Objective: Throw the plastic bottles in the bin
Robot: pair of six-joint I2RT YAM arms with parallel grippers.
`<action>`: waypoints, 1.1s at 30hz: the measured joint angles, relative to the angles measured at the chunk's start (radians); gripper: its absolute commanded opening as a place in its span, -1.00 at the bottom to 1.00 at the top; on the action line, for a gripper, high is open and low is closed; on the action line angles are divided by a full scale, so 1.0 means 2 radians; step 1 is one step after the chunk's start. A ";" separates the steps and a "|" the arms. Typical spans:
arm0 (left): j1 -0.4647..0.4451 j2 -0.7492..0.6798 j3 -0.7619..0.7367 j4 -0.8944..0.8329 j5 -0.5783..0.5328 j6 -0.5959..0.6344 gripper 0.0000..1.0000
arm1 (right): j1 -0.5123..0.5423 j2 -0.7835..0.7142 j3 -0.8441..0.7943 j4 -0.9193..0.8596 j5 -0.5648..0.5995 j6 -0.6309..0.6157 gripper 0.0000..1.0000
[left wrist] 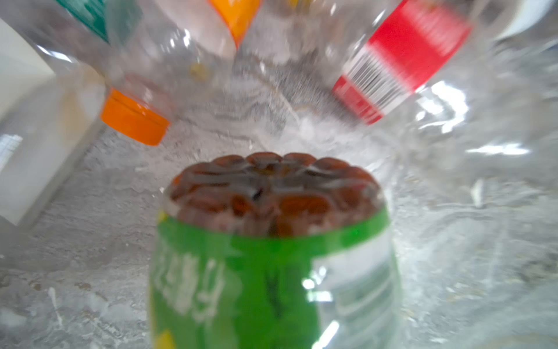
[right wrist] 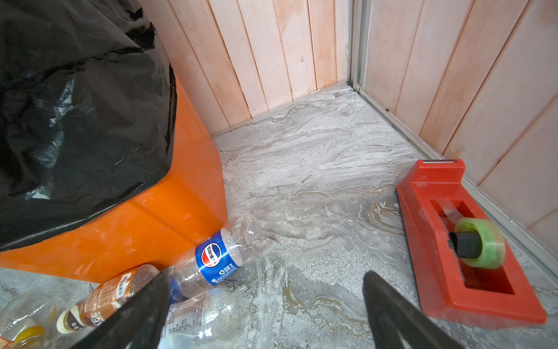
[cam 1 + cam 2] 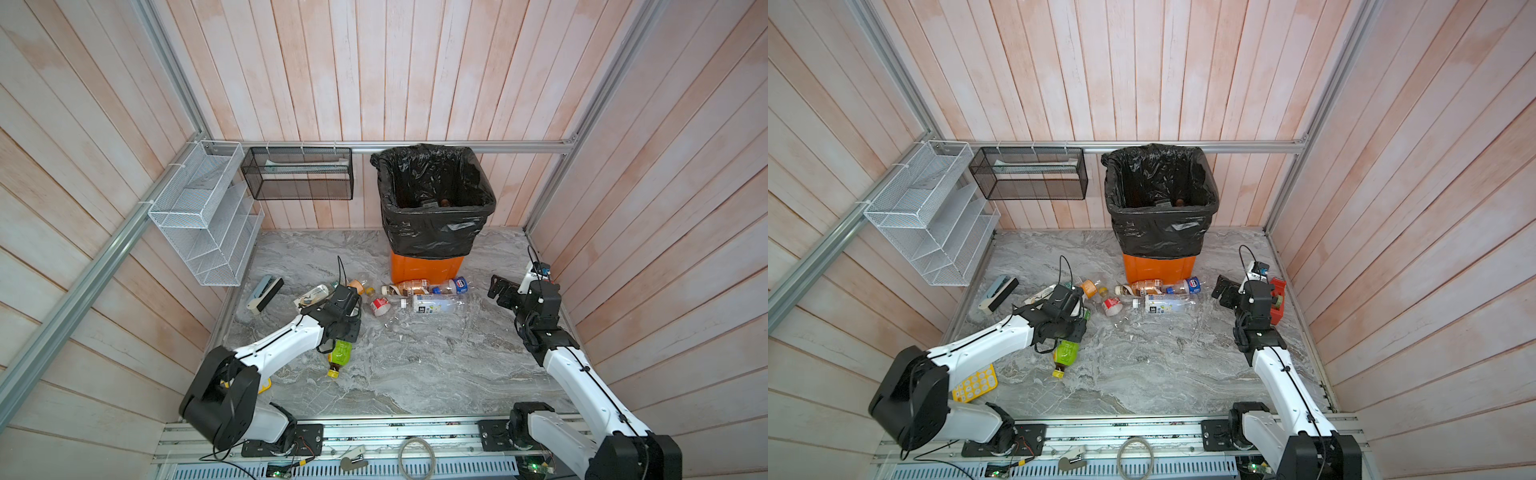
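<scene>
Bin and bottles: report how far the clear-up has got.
Done: little; the bin holds at least one brown item. In hand: the left claw is shut on the green-label bottle. Left: the blue-label bottle, the white-label bottle and others lie by the bin; the right claw is open, empty.

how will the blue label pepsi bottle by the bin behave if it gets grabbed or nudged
The blue-label bottle looks clear and empty, so it is probably very light. It lies on its side on the smooth tabletop, so a nudge would likely roll it. Its thin walls look dented, so they may buckle under the jaws.
</scene>
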 measured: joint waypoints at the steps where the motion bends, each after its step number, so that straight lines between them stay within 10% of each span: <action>1: 0.000 -0.022 -0.002 0.006 0.002 -0.001 -0.10 | 0.000 0.000 -0.002 0.002 0.000 0.000 0.98; 11: 0.000 -0.257 -0.008 0.179 0.004 0.010 -0.17 | -0.001 -0.031 -0.028 0.006 0.000 0.001 0.98; 17: 0.000 -0.256 0.038 0.352 0.017 0.033 -0.17 | -0.001 -0.048 -0.035 0.006 0.002 0.002 0.98; 23: 0.001 -0.081 0.244 0.451 0.060 0.043 -0.03 | -0.002 -0.054 -0.035 0.007 0.000 0.000 0.98; 29: 0.009 0.251 0.717 0.312 0.127 0.005 0.46 | -0.003 -0.037 -0.026 0.013 -0.028 -0.001 0.97; 33: 0.011 0.376 0.858 0.219 0.137 -0.031 0.96 | -0.003 -0.033 -0.026 0.013 -0.041 -0.001 0.98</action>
